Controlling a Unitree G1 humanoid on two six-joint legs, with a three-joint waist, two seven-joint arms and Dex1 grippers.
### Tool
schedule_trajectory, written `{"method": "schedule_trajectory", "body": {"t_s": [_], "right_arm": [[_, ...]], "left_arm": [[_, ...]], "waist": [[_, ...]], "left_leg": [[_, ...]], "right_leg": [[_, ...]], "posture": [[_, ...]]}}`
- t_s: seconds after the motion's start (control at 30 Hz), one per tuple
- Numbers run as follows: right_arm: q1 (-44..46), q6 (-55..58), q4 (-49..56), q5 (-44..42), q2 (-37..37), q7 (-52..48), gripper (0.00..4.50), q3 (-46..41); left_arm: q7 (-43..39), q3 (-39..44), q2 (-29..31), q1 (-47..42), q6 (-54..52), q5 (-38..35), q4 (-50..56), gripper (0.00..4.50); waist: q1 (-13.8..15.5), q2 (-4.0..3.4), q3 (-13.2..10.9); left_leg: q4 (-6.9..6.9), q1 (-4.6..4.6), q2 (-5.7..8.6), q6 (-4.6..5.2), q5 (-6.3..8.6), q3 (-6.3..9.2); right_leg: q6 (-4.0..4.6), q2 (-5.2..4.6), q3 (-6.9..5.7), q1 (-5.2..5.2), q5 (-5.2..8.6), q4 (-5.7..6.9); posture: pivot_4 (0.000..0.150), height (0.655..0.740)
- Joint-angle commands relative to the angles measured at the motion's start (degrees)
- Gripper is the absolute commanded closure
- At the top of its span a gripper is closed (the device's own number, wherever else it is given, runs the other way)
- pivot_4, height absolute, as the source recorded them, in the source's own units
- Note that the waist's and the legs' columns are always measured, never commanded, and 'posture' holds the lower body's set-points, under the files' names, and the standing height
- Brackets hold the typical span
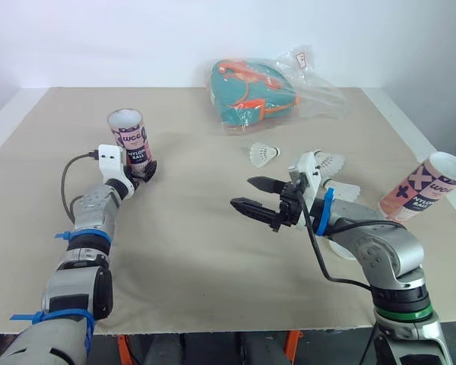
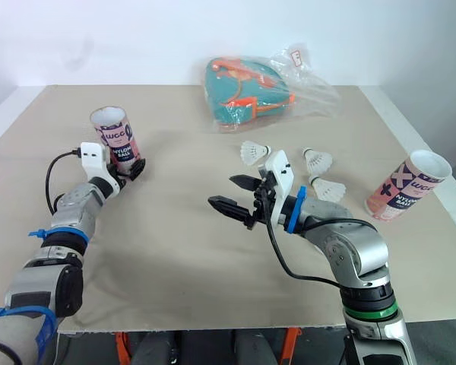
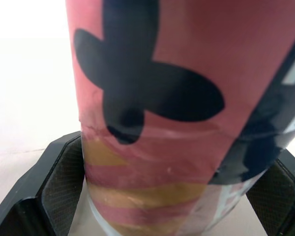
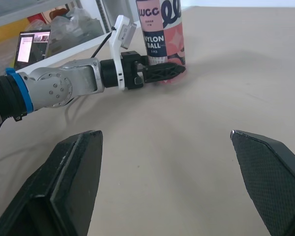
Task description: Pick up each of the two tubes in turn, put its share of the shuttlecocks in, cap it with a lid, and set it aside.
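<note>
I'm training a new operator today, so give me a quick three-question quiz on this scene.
1. True or false: the right gripper is open and empty.
2. How many shuttlecocks lie loose on the table?
3. What stands between the left gripper's open fingers?
Key: 1 true. 2 three. 3 the upright pink tube on the robot's left.

The pink, open-topped cardboard tube on the left reads "WCC" above "NYLON BALL". The matching pink tube on the right carries the same 3 words.
</note>
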State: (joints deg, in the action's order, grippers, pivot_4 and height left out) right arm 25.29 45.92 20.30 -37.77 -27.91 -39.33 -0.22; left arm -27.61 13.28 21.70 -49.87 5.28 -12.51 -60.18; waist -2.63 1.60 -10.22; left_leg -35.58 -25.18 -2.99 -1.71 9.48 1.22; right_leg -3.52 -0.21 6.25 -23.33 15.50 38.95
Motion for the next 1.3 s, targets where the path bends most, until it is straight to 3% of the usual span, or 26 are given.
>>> {"method": "schedule_trajectory", "body": {"t_s": [0.03, 0.2, 0.4, 0.87, 0.97, 1.3], "right_arm": [[0.0, -0.2, 3.2, -1.1, -0.7, 0.5, 0.05, -1.6], [-0.5, -0.2, 3.4, -1.2, -0.8, 0.9, 0.05, -1.4], [-0.4, -0.3, 3.1, -1.1, -0.6, 0.9, 0.00, -1.1], [0.4, -0.7, 0.8, 0.7, 0.2, 2.9, 0.00, -0.8], [3.0, -1.6, -4.2, 3.7, 3.9, 8.2, 0.00, -0.6], [13.2, -5.5, -20.6, 11.1, 11.0, 11.5, 0.00, 1.9]], "left_arm": [[0.0, 0.1, 0.4, -2.1, 2.2, 0.8, -1.1, 0.00], [0.1, 0.6, 0.6, -2.4, 3.1, 0.9, -2.3, 0.00], [0.2, 1.1, 0.9, -2.2, 3.7, 0.7, -2.3, 1.70], [-1.7, 1.3, 3.4, 0.5, 2.8, 0.3, 3.4, 1.70], [-9.8, -1.6, 6.7, 2.2, -0.7, 0.9, 9.1, 1.70], [-33.8, -10.8, 18.1, 6.6, -5.6, 3.0, 23.6, 1.70]], "waist": [[0.0, 0.00, 0.0], [0.0, 0.00, 0.0], [0.0, 0.01, 0.0], [-0.1, 0.02, 0.0], [-0.2, 0.05, 0.0], [-0.1, 0.04, 0.0]], "left_leg": [[0.00, 0.00, 0.00, 0.00, 0.00, 0.00], [0.00, 0.00, 0.00, 0.00, 0.00, 0.00], [0.00, 0.00, 0.00, 0.00, 0.00, 0.00], [0.01, 0.00, -0.01, 0.00, 0.00, 0.00], [0.06, 0.02, -0.04, -0.06, -0.04, 0.00], [0.13, 0.00, -0.04, -0.18, -0.11, -0.01]], "right_leg": [[0.00, 0.00, 0.00, 0.00, 0.00, 0.00], [0.00, 0.00, 0.00, 0.00, 0.00, 0.00], [0.00, 0.00, 0.00, 0.00, 0.00, 0.00], [0.02, 0.00, 0.00, -0.01, -0.01, 0.01], [0.03, 0.03, 0.00, -0.05, -0.02, 0.03], [0.30, 0.01, -0.01, -0.10, -0.15, 0.04]], "posture": [[0.150, 0.7387], [0.150, 0.7387], [0.150, 0.7387], [0.150, 0.7387], [0.150, 0.7387], [0.150, 0.7387]]}}
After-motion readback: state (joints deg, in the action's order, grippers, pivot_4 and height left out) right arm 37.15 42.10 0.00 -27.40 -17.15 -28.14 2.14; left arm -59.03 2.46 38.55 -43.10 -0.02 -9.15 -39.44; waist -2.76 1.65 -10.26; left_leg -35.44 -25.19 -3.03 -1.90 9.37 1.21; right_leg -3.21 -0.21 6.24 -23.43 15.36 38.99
